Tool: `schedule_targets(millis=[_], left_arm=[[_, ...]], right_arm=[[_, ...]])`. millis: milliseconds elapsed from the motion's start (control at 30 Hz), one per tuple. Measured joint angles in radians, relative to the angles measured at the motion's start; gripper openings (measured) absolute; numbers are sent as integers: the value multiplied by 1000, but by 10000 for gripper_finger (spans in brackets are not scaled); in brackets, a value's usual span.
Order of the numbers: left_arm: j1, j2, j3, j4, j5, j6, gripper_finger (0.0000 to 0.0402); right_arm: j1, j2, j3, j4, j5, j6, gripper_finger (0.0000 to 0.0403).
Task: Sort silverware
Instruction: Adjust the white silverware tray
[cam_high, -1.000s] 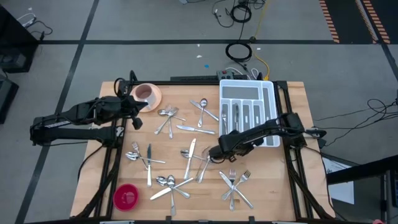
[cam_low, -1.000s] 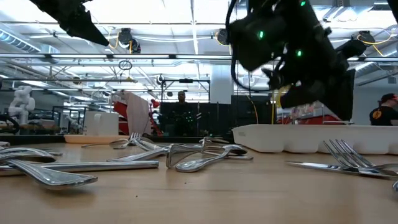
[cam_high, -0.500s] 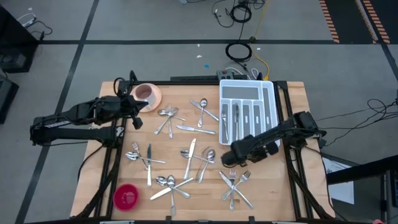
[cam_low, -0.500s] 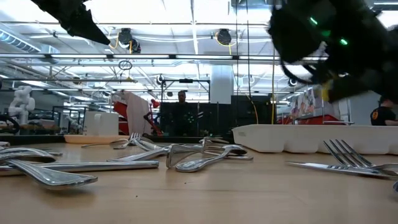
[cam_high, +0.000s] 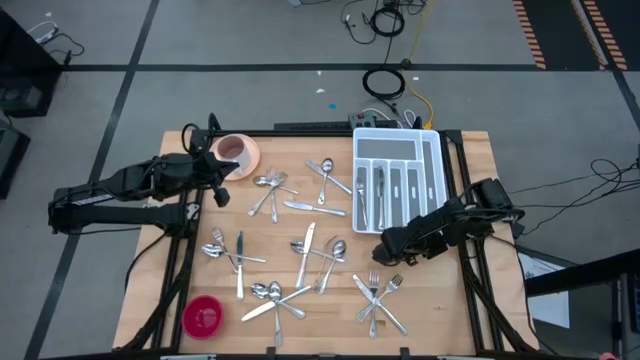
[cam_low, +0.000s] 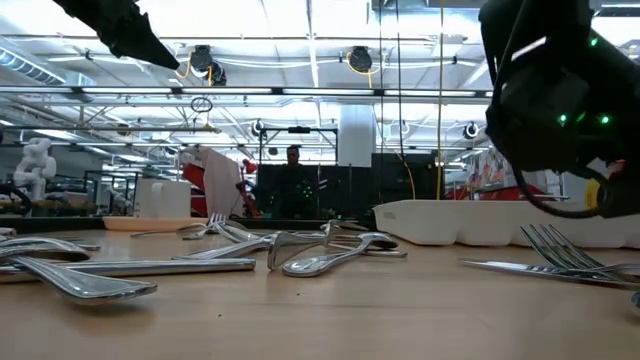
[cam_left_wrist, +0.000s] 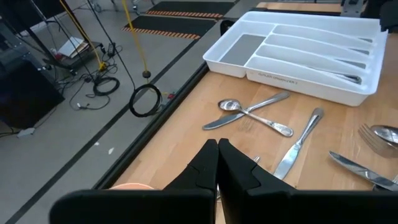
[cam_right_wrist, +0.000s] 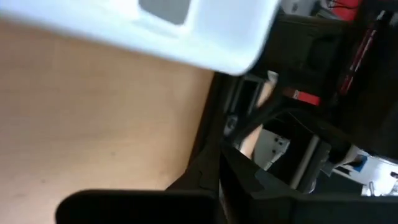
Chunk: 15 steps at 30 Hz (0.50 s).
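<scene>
Tray (cam_high: 398, 175) at table's back right; silverware (cam_high: 300, 245) scattered left of it; cup (cam_high: 236, 152) back left.

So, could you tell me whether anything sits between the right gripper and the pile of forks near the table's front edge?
Nothing visible does. The right gripper, jaws shut and empty, is just off the tray's near end, and only bare wood separates it from the forks. The nearest other piece, a spoon, lies off to its side, not in the path.

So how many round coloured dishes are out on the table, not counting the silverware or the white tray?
2. A pink cup sits in the back left corner, level with the tray's far end. A red dish sits in the front left corner. None looks hidden.
</scene>
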Motion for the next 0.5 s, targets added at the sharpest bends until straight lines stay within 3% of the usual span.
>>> schedule_targets(millis=[167, 367, 500], left_arm=[[0, 6, 0, 1, 0, 1, 7], [0, 26, 0, 10, -1, 8, 7], [0, 40, 0, 34, -1, 8, 7]], right_arm=[[-36, -3, -30, 76, 50, -16, 0], [-99, -3, -30, 7, 185, 7, 0], [-143, -4, -29, -18, 219, -30, 0]])
